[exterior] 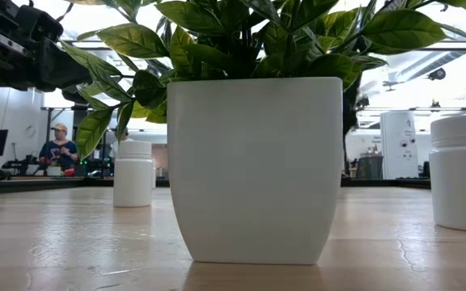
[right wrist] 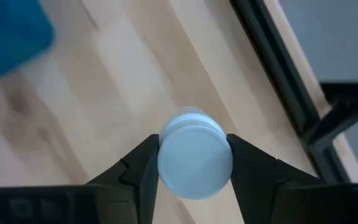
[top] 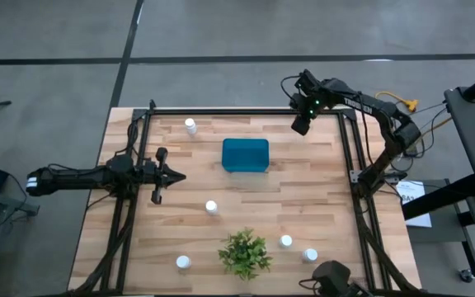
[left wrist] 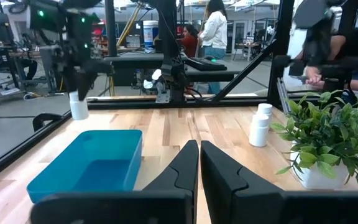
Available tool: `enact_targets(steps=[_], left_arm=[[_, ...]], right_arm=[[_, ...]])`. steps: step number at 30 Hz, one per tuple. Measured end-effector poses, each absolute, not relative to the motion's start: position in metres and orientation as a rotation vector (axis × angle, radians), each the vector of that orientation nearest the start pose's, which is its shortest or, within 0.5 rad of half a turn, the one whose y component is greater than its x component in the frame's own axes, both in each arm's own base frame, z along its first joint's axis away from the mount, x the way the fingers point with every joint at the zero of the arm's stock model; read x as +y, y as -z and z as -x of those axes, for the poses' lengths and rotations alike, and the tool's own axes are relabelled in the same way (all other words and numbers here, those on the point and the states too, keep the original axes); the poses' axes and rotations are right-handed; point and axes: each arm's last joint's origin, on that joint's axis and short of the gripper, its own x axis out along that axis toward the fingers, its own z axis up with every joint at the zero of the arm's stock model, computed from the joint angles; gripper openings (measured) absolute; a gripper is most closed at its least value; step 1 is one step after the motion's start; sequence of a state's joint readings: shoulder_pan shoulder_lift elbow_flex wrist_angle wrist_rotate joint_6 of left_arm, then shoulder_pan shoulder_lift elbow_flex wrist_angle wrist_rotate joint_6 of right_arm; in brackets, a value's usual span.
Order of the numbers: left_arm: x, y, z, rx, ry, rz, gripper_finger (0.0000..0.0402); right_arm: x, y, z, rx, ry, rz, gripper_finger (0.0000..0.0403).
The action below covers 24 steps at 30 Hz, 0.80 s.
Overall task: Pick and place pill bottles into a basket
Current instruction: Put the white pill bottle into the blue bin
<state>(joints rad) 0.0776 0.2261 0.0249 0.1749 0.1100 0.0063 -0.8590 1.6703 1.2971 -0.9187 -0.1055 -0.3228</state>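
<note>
A: State the condition of the right gripper (right wrist: 193,163).

B: Its two fingers are clamped on the cap of one pill bottle (right wrist: 195,162), one finger on each side. The bottle hangs upright, long axis vertical, in line with the gripper's own approach axis. In the left wrist view the bottle appears just above the far edge of the table (top: 303,206), below the gripper; whether it touches the wood cannot be told.

A: Where does the basket (top: 245,154) lie from that gripper?

B: To the side, toward the middle of the table and a little nearer the plant. It is near but clearly apart from the held bottle. The basket looks empty in the left wrist view.

A: Requirement for the coming move?

B: Judged from this layout, carry the bottle sideways over the basket rim, keep it upright, then release. The rim must be cleared by the bottle's base.

A: Left gripper (top: 174,176)?

B: Fingers fully together, holding nothing. It waits on the opposite side of the basket, pointing toward it.

A: Remaining bottles?

B: Five stand loose on the table, all well apart from the right gripper; two sit beside the plant (top: 244,253).
</note>
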Motion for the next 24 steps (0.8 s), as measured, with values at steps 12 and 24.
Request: enact_targets(steps=[12, 24], left_arm=[[0.005, -0.17, -0.111, 0.027, 0.032, -0.004, 0.0002], [0.005, -0.17, -0.111, 0.027, 0.032, -0.004, 0.0002]], right_arm=[[-0.201, -0.296, -0.267, 1.156, 0.309, -0.195, 0.0149], [-0.159, -0.296, -0.295, 1.151, 0.205, -0.146, 0.0149]])
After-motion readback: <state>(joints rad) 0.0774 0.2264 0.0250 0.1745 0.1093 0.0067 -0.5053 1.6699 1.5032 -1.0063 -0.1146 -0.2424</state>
